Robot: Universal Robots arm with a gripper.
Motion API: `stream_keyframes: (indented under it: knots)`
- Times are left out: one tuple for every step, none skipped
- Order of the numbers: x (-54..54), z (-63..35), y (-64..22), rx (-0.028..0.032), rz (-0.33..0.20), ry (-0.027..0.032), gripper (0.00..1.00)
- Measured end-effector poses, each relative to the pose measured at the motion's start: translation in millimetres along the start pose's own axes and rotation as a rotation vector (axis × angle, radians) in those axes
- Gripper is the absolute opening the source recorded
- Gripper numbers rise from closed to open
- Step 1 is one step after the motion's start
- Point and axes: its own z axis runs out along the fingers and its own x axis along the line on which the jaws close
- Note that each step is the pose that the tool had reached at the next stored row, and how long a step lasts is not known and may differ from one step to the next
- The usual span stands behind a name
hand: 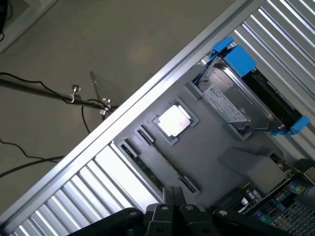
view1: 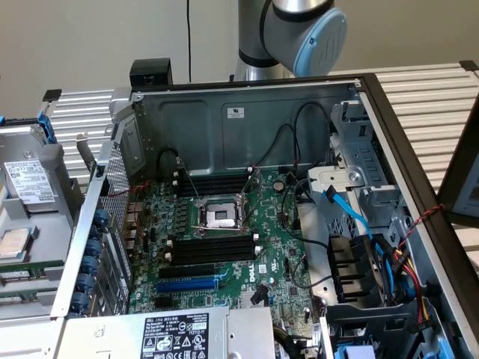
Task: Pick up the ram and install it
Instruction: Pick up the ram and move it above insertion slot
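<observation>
Gripper (hand: 173, 196), fingers together, hangs near 1 ram (hand: 149, 171) lying in 1 grey tray (hand: 211, 147).

The computer case (view1: 247, 123) was bare grey sheet metal, dull rather than polished. Inside it, the motherboard (view1: 228, 265) had a glossy green lacquered face; its long slots (view1: 213, 247) were black plastic, and the blue slot (view1: 187, 285) was plastic too. The arm (view1: 299, 30) was smooth silvery metal with a pale-blue plastic cap. The surface (view1: 426, 90) was ribbed, satin aluminium. A tray (hand: 211, 162) looked like matt grey plastic. The processor (hand: 174, 120) had a bright metal lid, and the hard drive (hand: 236, 101) had a metal shell set in glossy blue plastic rails. The ram (hand: 147, 169) showed dull green board. The tool (hand: 172, 195) was matt black.
</observation>
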Motion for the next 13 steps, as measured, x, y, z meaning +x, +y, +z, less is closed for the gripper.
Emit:
stream_keyframes:
  knots:
    - [0.0, 0.3, 0.0, 0.0007, -0.018, 0.0008, 0.11]
    - [0.0, 0.6, 0.0, 0.0014, -0.036, 0.0016, 0.11]
    - [0.0, 0.9, 0.0, 0.0022, -0.055, 0.0024, 0.11]
    - [-0.1, 1.2, -0.1, 0.0029, -0.073, 0.0033, 0.11]
    - [-0.1, 1.5, -0.1, 0.0036, -0.091, 0.0041, 0.11]
    - [-0.1, 1.8, -0.1, 0.0043, -0.109, 0.0049, 0.11]
    - [-0.1, 2.1, -0.1, 0.0051, -0.127, 0.0058, 0.11]
    - [-0.1, 2.5, -0.1, 0.0058, -0.146, 0.0066, 0.11]
    - [-0.1, 2.8, -0.1, 0.0065, -0.163, 0.0074, 0.11]
    - [-0.2, 3.2, -0.1, 0.0073, -0.182, 0.0081, 0.11]
    - [-0.2, 3.6, -0.2, 0.0079, -0.200, 0.0090, 0.11]
    - [-0.2, 4.0, -0.2, 0.0087, -0.218, 0.0097, 0.11]
    - [-0.2, 4.3, -0.2, 0.0094, -0.236, 0.0106, 0.11]
